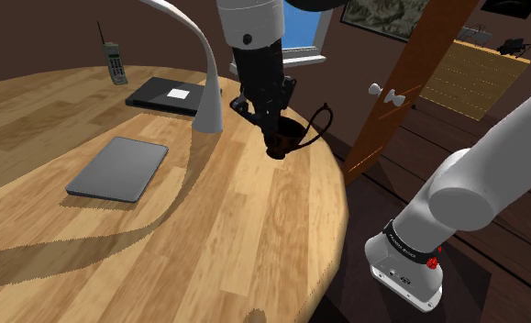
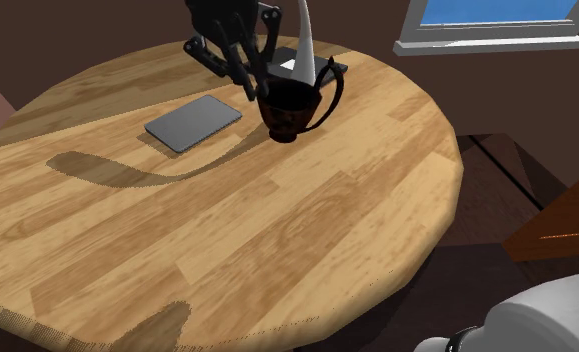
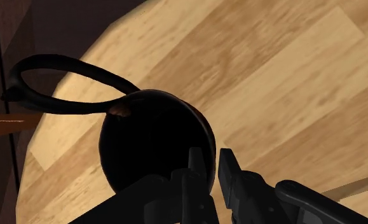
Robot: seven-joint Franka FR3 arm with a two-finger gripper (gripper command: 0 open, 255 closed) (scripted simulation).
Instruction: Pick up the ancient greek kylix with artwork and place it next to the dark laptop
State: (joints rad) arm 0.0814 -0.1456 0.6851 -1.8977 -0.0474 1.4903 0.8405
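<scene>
Here, in the shoulder view, the dark laptop (image 1: 167, 94) lies closed on the round wooden table (image 1: 254, 239), with a white label on its lid. The base of a white lamp (image 1: 210, 103) stands just beside the dark laptop, between it and the kylix (image 1: 291, 138), so the lamp stands in the direct way. The kylix, a dark cup with thin loop handles, is beyond the lamp from the dark laptop, near the table's edge. The gripper (image 1: 273, 131) comes down onto its rim and hides part of the bowl. A grey flat slab (image 1: 118, 168) lies near the dark laptop, toward the camera, and an old handset phone (image 1: 115, 62) stands behind the dark laptop. In the second exterior view the lamp (image 2: 305, 40) and the gripper (image 2: 259, 88) cover most of the dark laptop (image 2: 325, 68). The kylix (image 2: 292, 110) shows its foot low to the table (image 2: 277, 250), but I cannot tell whether it touches. The grey slab (image 2: 192, 122) lies apart, and a window (image 2: 497, 25) shows above. In the wrist view the gripper (image 3: 213, 168) has its fingers narrow, one inside the bowl and one outside, clasping the rim of the kylix (image 3: 144, 146). The bowl is pure black inside, no artwork can be made out, and one handle reaches past the edge of the table (image 3: 290, 76).
</scene>
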